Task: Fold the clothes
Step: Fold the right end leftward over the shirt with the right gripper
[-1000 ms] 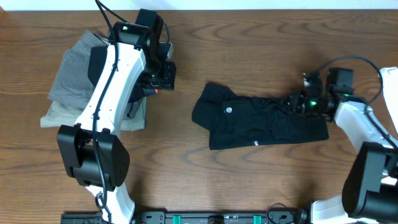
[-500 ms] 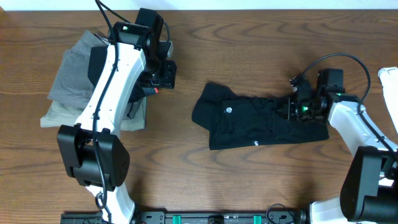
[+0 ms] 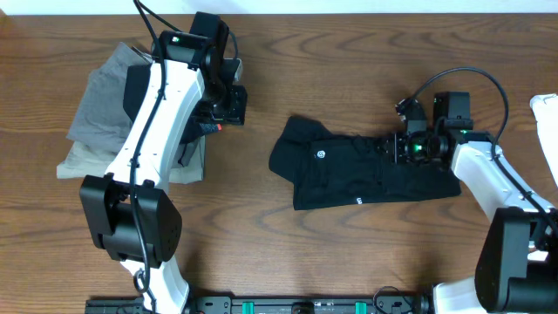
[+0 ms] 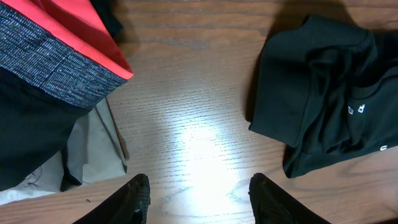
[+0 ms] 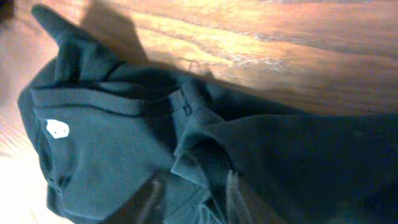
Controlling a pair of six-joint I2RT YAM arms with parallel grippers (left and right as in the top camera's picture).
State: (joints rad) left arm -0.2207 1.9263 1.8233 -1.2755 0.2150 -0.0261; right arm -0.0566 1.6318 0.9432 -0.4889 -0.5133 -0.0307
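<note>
left gripper point(image 4: 199, 194) is parted, empty. a grip by right gripper point(image 5: 193, 190) cannot be told; the thin t-shirt point(image 3: 349, 174) may be dropped.

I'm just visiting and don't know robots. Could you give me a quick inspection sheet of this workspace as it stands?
Surface: brown wooden table, bare around the clothing.
Job's things: black T-shirt, bunched and creased right of centre, small white mark facing up.
Clutter: grey garments piled at the left; dark garment with grey-and-red waistband on them; white object at the right edge.
Grippers: left gripper open over bare wood, empty; right gripper just above the shirt's fabric, grip unclear.
Cables: black cable loop above the right wrist; black cable by the left arm.
Surroundings: nothing seen.
</note>
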